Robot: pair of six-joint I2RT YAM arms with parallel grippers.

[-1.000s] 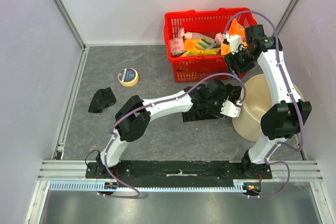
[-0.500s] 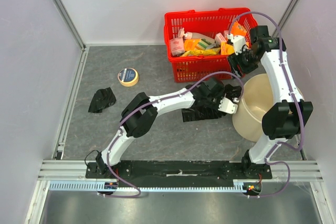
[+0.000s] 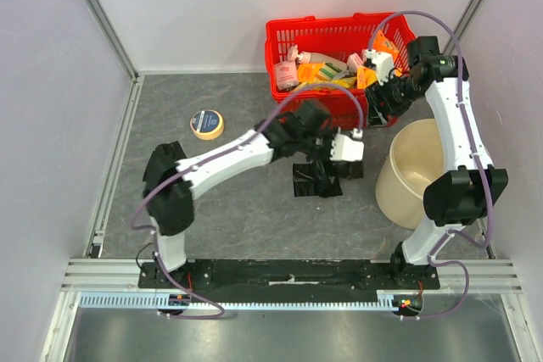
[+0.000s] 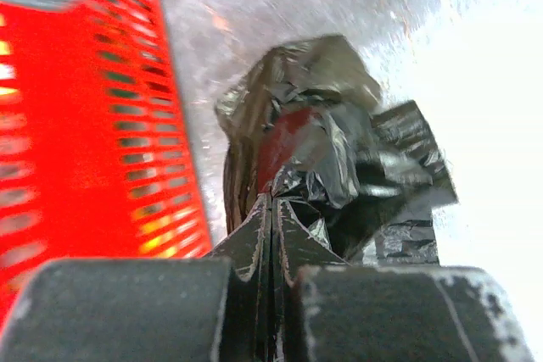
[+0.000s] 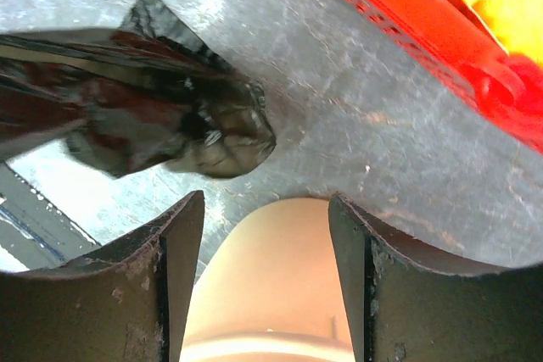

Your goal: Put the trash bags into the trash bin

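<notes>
Left pincer (image 4: 271, 205) pinching crumpled black trash bag (image 4: 314, 142) beside red basket (image 4: 93, 125). Right pincer (image 5: 267, 209) spread near beige trash bin (image 5: 271, 294), by right edge of tabletop (image 3: 237, 209).

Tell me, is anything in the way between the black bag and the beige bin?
Nothing on the table does. The left gripper pinches the trash bag, and only bare table lies between it and the trash bin. The open right gripper hangs by the bin's rim, possibly near the path.
</notes>
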